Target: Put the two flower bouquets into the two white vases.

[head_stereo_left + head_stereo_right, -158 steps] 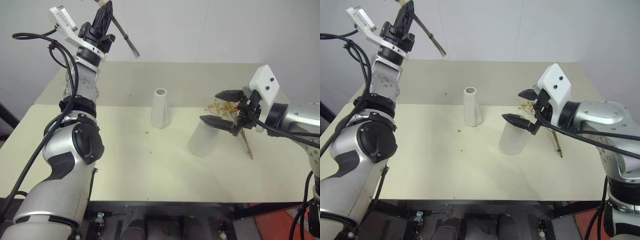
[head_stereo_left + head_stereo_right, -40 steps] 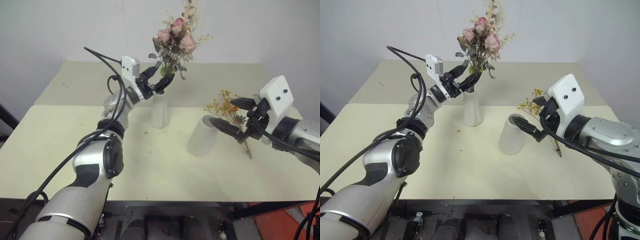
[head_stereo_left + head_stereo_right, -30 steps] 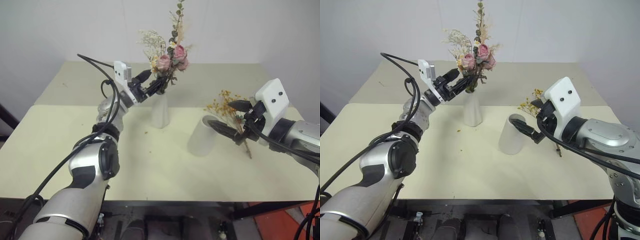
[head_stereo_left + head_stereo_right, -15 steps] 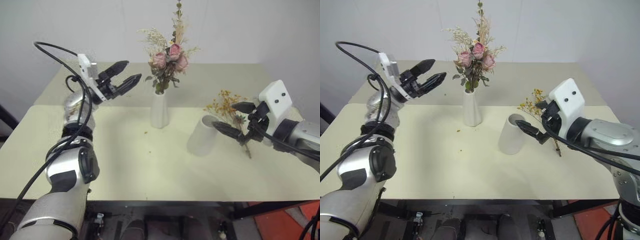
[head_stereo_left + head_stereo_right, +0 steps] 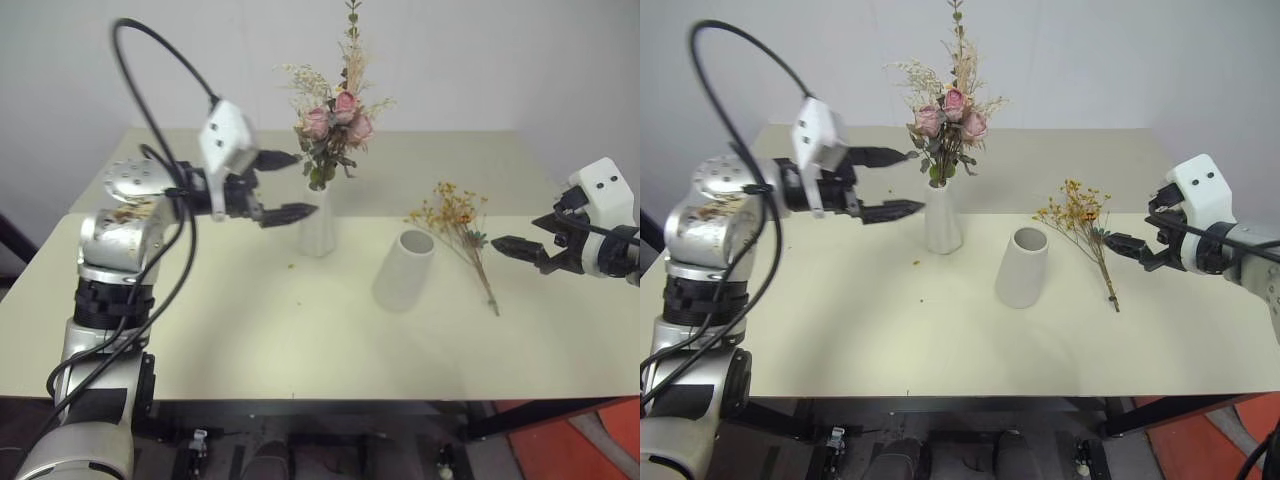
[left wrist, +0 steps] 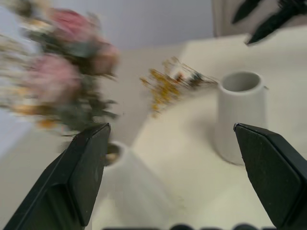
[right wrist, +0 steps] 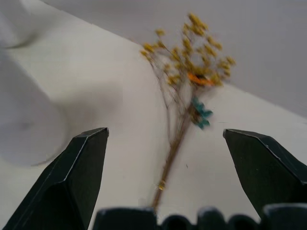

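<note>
Pale cream and matte, the desk (image 5: 200, 340) stands before a plain white wall, its top made of two boards with a seam running across. On the left, the left end effector (image 5: 290, 185) hangs above the desk with its two black fingers spread wide, holding nothing, its tips just beside the slim white vase (image 5: 318, 222). That narrow-mouthed, tapered vase stands upright and holds the bouquet of pink roses (image 5: 335, 120), whose green leaves and pale dried sprigs fan out above the mouth. Next comes the wider white vase (image 5: 402, 270), smooth and stout with a broad round mouth, upright and unfilled. Just to its right the bouquet of tiny yellow-orange blossoms (image 5: 455, 212) lies flat on the desk, its thin brown stems running toward the front edge. Farthest right, the right end effector (image 5: 520, 238) is wide open and empty, its tips near those stems but apart from them.
</note>
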Robot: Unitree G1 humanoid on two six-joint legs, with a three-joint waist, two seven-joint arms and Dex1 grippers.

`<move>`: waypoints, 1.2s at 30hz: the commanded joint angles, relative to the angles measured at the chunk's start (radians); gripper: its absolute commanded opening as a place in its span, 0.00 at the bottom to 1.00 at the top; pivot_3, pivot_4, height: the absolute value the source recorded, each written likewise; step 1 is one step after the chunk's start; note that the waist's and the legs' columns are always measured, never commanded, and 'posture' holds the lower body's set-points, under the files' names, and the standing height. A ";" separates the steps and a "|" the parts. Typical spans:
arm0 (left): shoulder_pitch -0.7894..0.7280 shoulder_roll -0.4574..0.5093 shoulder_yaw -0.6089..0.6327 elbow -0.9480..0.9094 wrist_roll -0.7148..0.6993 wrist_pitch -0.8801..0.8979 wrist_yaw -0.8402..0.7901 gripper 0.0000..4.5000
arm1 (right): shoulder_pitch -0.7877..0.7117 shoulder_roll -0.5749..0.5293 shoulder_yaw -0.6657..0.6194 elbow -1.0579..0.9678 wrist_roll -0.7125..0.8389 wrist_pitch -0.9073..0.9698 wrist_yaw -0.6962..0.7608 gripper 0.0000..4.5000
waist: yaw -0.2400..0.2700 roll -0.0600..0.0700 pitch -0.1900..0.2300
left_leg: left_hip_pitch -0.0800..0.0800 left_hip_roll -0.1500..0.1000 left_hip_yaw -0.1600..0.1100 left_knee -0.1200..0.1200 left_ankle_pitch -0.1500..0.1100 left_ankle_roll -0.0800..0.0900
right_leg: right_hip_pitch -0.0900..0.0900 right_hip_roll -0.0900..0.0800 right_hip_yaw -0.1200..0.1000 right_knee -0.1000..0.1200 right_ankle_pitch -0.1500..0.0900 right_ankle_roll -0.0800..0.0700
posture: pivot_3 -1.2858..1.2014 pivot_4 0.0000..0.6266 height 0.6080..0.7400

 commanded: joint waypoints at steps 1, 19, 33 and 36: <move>-0.061 0.035 -0.079 -0.061 0.018 0.037 -0.030 1.00 | -0.116 0.053 0.081 0.210 -0.103 -0.093 0.031 1.00 | -0.010 0.000 0.000 | 0.001 0.000 0.000 0.000 0.000 0.000 | 0.000 0.000 0.000 0.000 0.000 0.000 | 0.52 0.24 1.00; -0.050 0.051 -0.152 -0.120 0.007 0.070 -0.021 1.00 | -0.552 0.308 0.288 0.974 -0.437 -0.363 0.249 1.00 | -0.027 0.001 0.001 | 0.002 -0.002 0.005 -0.005 0.000 0.000 | -0.002 0.000 0.009 -0.001 0.000 0.001 | 0.52 0.24 1.00; -0.033 0.058 -0.151 -0.135 0.016 0.057 0.021 1.00 | -0.636 0.425 0.212 1.261 -0.516 -0.514 0.138 0.96 | -0.039 0.002 0.001 | 0.003 -0.002 0.006 -0.005 0.000 0.000 | -0.002 0.000 0.010 0.000 0.001 0.001 | 0.52 0.24 1.00; -0.029 0.061 -0.149 -0.142 0.018 0.064 0.034 1.00 | -0.639 0.437 0.182 1.284 -0.511 -0.539 0.120 0.81 | -0.040 0.002 0.001 | 0.003 -0.002 0.006 -0.005 0.000 0.000 | -0.002 0.000 0.011 0.000 0.001 0.001 | 0.52 0.24 1.00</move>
